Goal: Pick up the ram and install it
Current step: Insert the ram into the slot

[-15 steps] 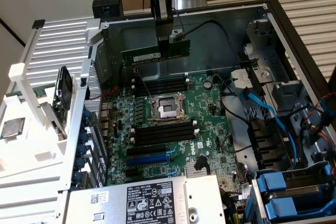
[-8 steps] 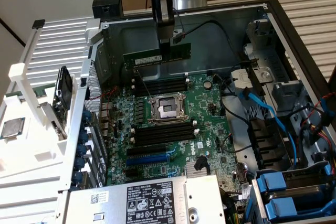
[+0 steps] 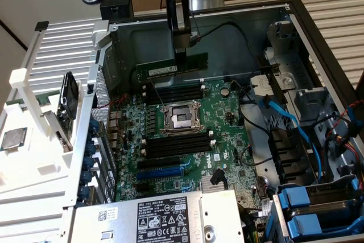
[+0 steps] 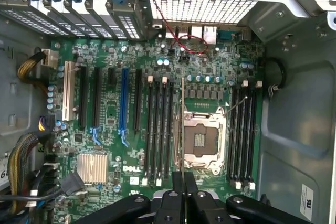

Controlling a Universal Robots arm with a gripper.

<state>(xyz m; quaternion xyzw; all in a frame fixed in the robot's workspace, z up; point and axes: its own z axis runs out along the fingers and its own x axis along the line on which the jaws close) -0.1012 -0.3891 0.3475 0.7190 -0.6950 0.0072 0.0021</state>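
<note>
The ram [image 3: 158, 70] is a long green stick with a white label. It hangs level above the motherboard [image 3: 224, 115] inside the open computer case, over the upper bank of black memory slots [image 3: 173, 92]. My gripper [image 3: 181, 56] comes down from above and is shut on the stick's top edge, right of its middle. In the wrist view the ram [image 4: 182, 124] appears edge-on as a thin line running out from my gripper [image 4: 184, 183], lying over the silver processor socket [image 4: 202, 141] between the two slot banks [image 4: 157, 129] [image 4: 242, 129].
Case walls [image 3: 296, 32] enclose the board. Blue cables [image 3: 296, 123] and blue drive latches [image 3: 307, 209] lie at the exterior view's right. A labelled power supply [image 3: 165, 217] sits at the front. A loose square chip [image 3: 12, 139] rests on the white panel at the left.
</note>
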